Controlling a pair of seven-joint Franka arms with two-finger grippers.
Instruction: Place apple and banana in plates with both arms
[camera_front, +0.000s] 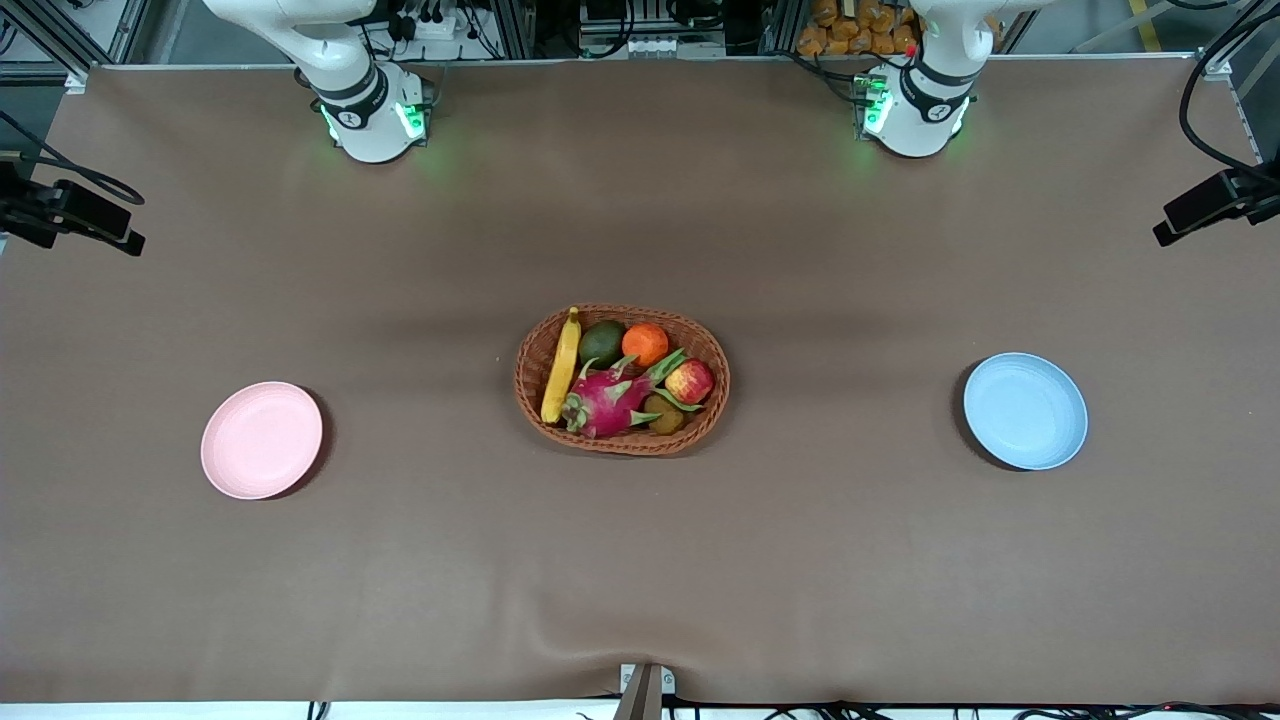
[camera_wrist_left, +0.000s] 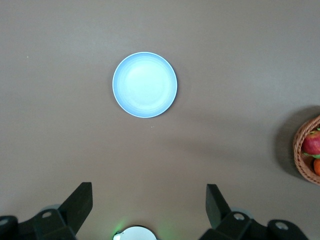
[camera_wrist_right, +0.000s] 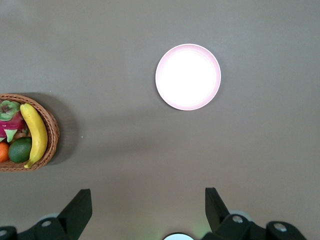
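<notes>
**K:** Apple (camera_front: 690, 381) is in the wicker basket (camera_front: 534, 352), mid-table, at the end of it toward the left arm. Touching the dragon fruit (camera_front: 606, 400), just nearer the front camera than the orange (camera_front: 645, 343).

**M:** Banana?

**K:** Banana (camera_front: 562, 366) is in the same basket, lying along the rim toward the right arm's end, stem tip pointing at the robot bases. Green fruit (camera_front: 601, 343) is beside it, between banana and orange. One brown fruit (camera_front: 663, 414) sits at the camera-side rim, under the dragon fruit's leaves.

**M:** Plates?

**K:** Both bare. Pink plate (camera_front: 262, 440) is toward the right arm's end of the table, blue plate (camera_front: 1025, 411) toward the left arm's end. Each well apart from the basket, both slightly nearer the camera than it.

**M:** Grippers?

**K:** Out of the front view, only the arm bases show there. Left gripper (camera_wrist_left: 149, 207) is high over bare table, with the blue plate below in its wrist view; fingers spread wide, nothing between them. Right gripper (camera_wrist_right: 148, 210) is the same: high over bare table, pink plate in its wrist view, fingers wide apart, nothing held.
</notes>
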